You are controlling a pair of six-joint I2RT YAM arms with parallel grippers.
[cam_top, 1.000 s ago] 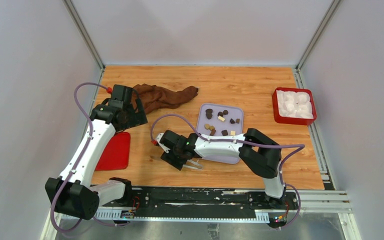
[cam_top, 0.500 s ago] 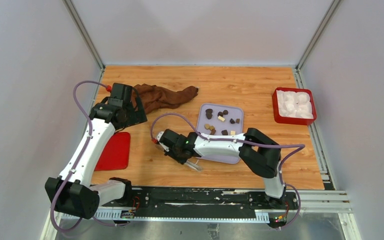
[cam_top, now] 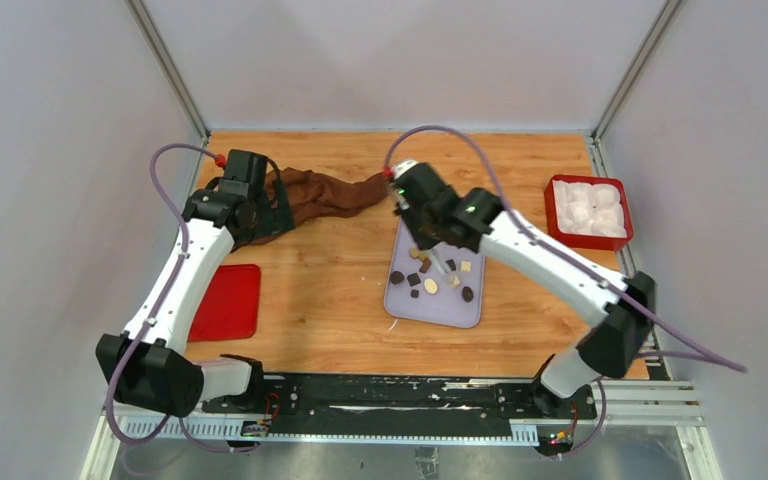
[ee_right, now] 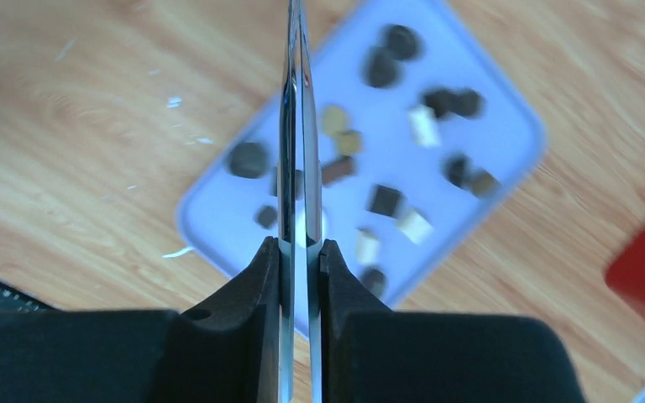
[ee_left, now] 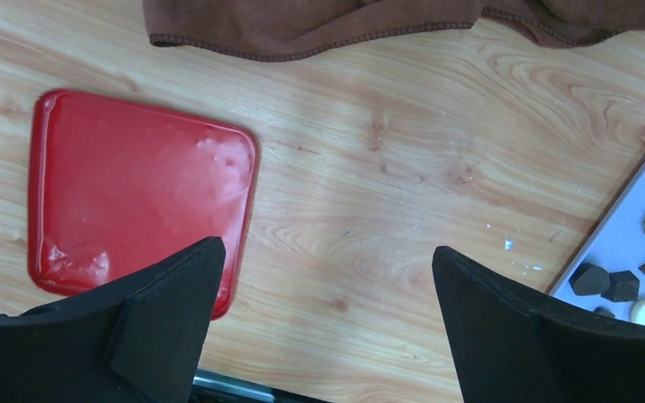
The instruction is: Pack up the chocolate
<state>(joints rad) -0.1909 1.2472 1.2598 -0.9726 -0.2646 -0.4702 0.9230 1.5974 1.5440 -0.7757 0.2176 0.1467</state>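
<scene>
The chocolate (cam_top: 414,281) is several small dark, tan and cream pieces scattered on the lavender tray (cam_top: 430,308). My right gripper (cam_top: 430,243) hangs above the tray's far part, shut on metal tweezers (cam_top: 444,266) that point down at the pieces. In the right wrist view the gripper (ee_right: 300,248) clamps the two tweezer blades (ee_right: 296,126) together over the tray (ee_right: 470,50) and its chocolate (ee_right: 384,200). My left gripper (cam_top: 260,215) is open and empty by the brown cloth; in its own view the gripper (ee_left: 327,260) hovers over bare wood, with some chocolate (ee_left: 605,281) at the right edge.
A brown cloth (cam_top: 330,192) lies at the back left, also in the left wrist view (ee_left: 344,21). A red lid (cam_top: 228,300) lies flat at the front left (ee_left: 134,185). A red box of white pieces (cam_top: 588,210) stands at the back right.
My right arm has swung from the near left of the tray up and over its far part, tweezers still held. The chocolate pieces lie as before on the tray. The left gripper shifted slightly farther back.
</scene>
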